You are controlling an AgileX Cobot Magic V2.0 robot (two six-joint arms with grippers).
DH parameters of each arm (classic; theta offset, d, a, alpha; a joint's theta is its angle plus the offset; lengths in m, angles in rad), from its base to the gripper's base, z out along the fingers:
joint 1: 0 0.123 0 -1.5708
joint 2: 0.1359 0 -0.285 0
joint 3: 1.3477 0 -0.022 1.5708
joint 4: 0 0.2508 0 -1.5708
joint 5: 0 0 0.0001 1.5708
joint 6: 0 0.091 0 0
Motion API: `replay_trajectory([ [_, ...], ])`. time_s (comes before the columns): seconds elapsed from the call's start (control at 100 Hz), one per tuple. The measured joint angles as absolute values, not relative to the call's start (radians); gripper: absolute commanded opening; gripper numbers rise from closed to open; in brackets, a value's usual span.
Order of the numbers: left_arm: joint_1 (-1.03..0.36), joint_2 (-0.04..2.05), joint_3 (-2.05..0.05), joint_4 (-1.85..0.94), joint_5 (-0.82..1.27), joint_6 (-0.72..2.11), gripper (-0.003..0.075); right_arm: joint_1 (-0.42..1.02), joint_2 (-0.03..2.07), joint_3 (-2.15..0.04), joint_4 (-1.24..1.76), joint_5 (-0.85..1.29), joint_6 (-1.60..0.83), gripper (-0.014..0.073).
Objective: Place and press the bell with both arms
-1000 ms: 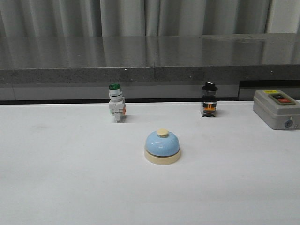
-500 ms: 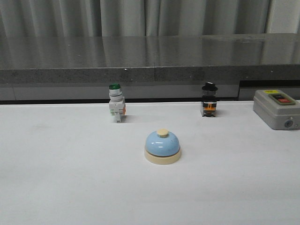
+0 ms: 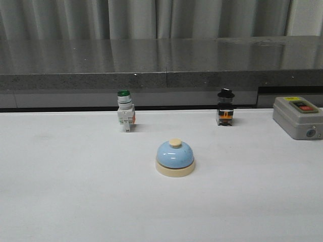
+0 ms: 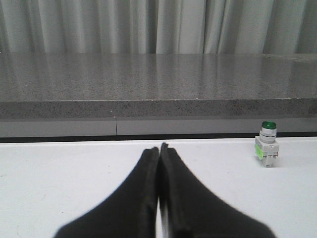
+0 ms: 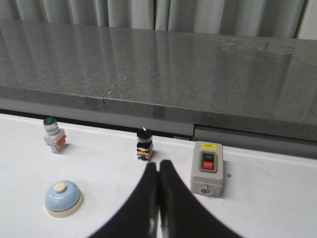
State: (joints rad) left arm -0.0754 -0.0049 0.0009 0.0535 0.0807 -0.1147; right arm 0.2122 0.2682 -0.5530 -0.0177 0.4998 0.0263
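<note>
Front view: one bell point(image 3: 174, 157), one green-capped push-button switch point(image 3: 125, 111), one black-knobbed selector switch point(image 3: 225, 107), one grey control box point(image 3: 298, 117). Bell: light-blue dome, cream base and button, upright at lower centre on the white table point(image 3: 70, 191). Left gripper point(image 4: 159, 148) and right gripper point(image 5: 158, 166): fingers pressed together, holding nothing.

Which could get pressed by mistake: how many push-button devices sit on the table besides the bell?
3: green-capped switch back left, black-capped switch back right, grey box far right. None seem hidden.
</note>
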Motion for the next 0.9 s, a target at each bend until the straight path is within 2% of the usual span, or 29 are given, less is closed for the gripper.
replay_trajectory([
  [0.26,-0.075,-0.005,0.001,0.054,0.081,-0.115,-0.0020,0.211,0.254,-0.509,-0.048,0.456,0.026,-0.0060],
  [0.64,-0.075,-0.005,0.001,0.054,0.081,-0.115,-0.0020,0.101,0.091,-0.246,-0.056,0.315,0.050,-0.0060],
  [0.9,-0.075,-0.005,0.001,0.054,0.081,-0.115,-0.0020,0.099,-0.006,-0.074,-0.042,0.203,0.054,-0.0060],
])
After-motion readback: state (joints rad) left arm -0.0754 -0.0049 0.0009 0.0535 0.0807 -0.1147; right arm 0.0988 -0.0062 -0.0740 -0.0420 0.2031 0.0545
